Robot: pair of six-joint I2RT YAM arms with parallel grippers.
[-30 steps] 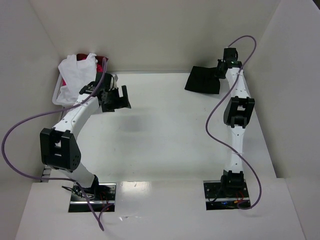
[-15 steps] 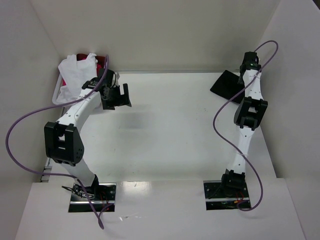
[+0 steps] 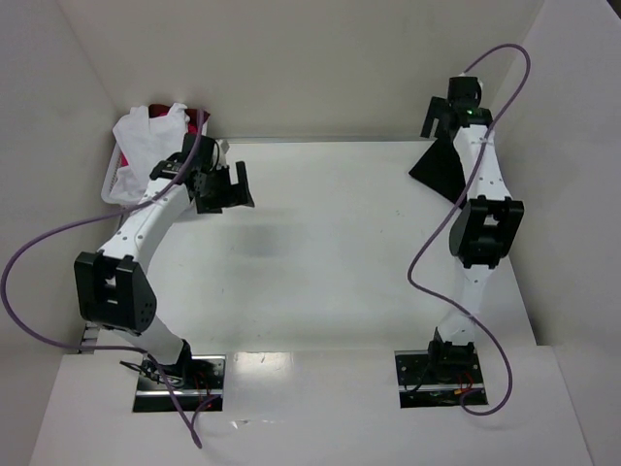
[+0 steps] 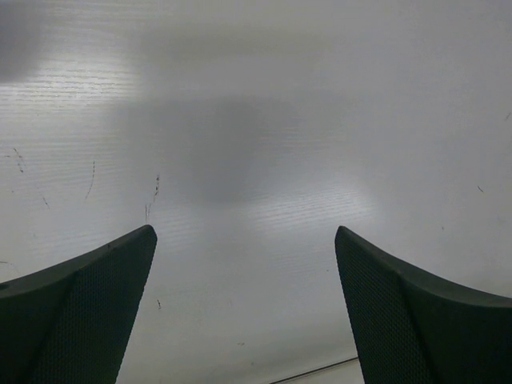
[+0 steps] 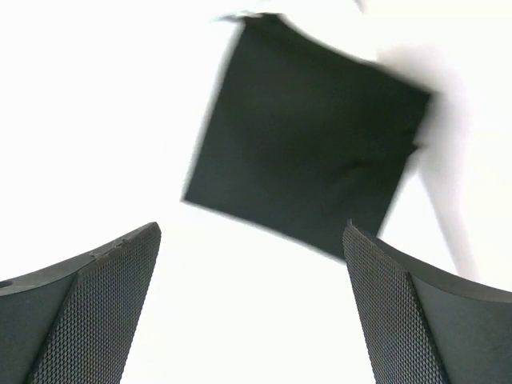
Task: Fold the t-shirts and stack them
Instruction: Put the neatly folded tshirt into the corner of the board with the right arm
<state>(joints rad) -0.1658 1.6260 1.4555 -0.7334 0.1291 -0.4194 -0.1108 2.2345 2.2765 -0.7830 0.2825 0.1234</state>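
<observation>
Left end effector (image 4: 245,234), right end effector (image 5: 252,232): spread wide, empty. One black t-shirt (image 5: 308,136), one white t-shirt (image 3: 146,141).

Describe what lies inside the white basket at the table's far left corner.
A white t-shirt is heaped over the basket, with a red garment showing behind it. Anything underneath them is covered and cannot be seen.
</observation>
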